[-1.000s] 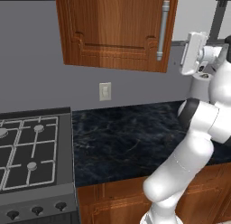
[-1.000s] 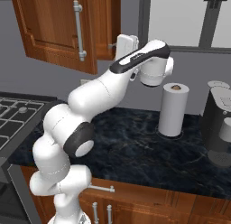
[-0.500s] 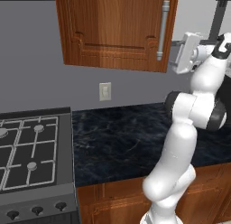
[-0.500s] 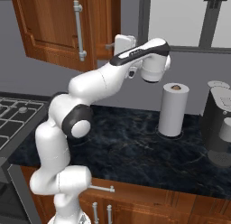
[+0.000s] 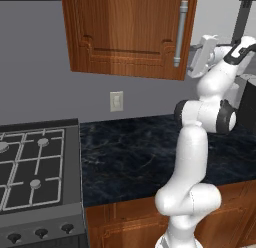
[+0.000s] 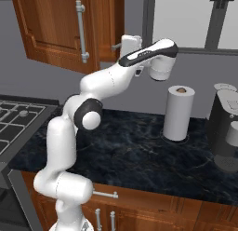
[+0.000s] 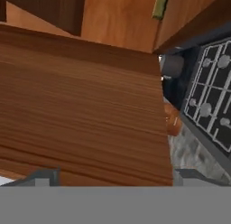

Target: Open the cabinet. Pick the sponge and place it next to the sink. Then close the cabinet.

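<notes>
Tool (image 5: pixel 194 62) now nearer cabinet (image 5: pixel 125 32) handle (image 5: pixel 180 34), wide open, empty

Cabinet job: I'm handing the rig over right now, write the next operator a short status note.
Claw: open, holding nothing, raised beside the cabinet's handle side.
Cabinet: in both base views the door looks open; the handle is ungrasped. The hand view looks close along a wood face, so the exact gap cannot be told.
Sponge and sink: I can't place either from these pictures.
Done: arm brought up to the cabinet.
Left: take out the sponge, set it next to the sink, close the door.
</notes>
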### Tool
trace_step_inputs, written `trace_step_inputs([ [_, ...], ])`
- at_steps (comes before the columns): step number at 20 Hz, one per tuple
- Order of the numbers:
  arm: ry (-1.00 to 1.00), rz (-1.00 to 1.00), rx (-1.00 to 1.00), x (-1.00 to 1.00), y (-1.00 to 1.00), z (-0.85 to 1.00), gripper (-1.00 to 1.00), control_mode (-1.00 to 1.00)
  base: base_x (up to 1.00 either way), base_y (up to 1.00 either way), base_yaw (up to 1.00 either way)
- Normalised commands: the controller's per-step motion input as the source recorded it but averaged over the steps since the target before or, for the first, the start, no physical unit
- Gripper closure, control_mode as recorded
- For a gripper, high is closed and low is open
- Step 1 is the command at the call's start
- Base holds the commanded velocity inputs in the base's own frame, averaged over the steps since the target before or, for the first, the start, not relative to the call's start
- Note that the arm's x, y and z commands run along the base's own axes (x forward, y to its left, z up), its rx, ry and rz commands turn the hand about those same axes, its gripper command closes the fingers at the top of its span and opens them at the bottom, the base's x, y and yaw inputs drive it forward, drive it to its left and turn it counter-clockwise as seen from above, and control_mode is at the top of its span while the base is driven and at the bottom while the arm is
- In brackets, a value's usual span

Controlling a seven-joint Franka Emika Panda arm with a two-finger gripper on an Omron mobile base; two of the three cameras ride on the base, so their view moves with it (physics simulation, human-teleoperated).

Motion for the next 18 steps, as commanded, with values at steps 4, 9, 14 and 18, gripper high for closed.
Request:
trace_step_inputs([
  [4, -0.20, 0.17, 0.01, 0.00, 0.08, 0.00, -1.00, -1.00, 0.00, 0.00, 0.00],
  [9, -0.14, 0.14, 0.00, -0.02, 0.14, 0.00, -1.00, -1.00, 0.00, 0.00, 0.00],
  [14, -0.01, -0.03, 0.00, -0.04, 0.12, 0.00, -1.00, -1.00, 0.00, 0.00, 0.00],
  [18, 0.02, -0.21, 0.00, -0.03, 0.00, 0.00, -1.00, -1.00, 0.00, 0.00, 0.00],
])
